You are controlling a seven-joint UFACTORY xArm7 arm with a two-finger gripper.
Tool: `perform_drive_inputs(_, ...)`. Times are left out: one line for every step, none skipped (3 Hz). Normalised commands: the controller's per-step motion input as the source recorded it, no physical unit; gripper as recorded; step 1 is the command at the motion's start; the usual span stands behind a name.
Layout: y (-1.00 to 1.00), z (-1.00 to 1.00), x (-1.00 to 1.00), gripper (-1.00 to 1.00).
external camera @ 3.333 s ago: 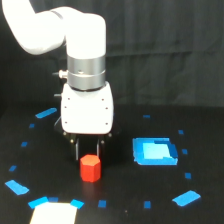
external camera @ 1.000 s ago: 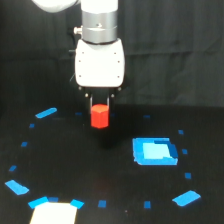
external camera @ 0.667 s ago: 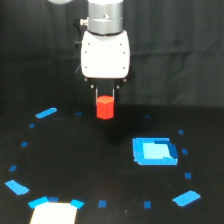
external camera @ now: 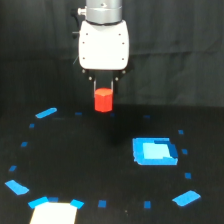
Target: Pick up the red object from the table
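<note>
The red object [external camera: 103, 100], a small red-orange hexagonal block, hangs in the air between my gripper's fingers, well above the black table [external camera: 100, 160]. My gripper [external camera: 103, 95] points straight down from the white arm head [external camera: 103, 45] and is shut on the block's upper part. The block's lower half shows below the fingertips. Nothing lies on the table directly under it.
A larger blue rectangle [external camera: 154, 151] lies on the table at the exterior view's right. A white patch [external camera: 54, 214] sits at the bottom left edge. Small blue tape marks ring the table, such as one at the left [external camera: 46, 113] and one at the lower right [external camera: 186, 198].
The gripper closed on the red block on the table, then lifted it. Over the last second it has risen further and shifted slightly to the exterior view's left.
</note>
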Motion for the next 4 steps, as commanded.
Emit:
perform_drive_inputs(-0.58, 0.35, 0.23, -1.00)
perform_drive_inputs(0.04, 0.14, -0.38, -1.00)
perform_drive_inputs(-0.45, 0.45, 0.19, -0.95)
perform_drive_inputs(-0.46, 0.31, -0.22, -1.00)
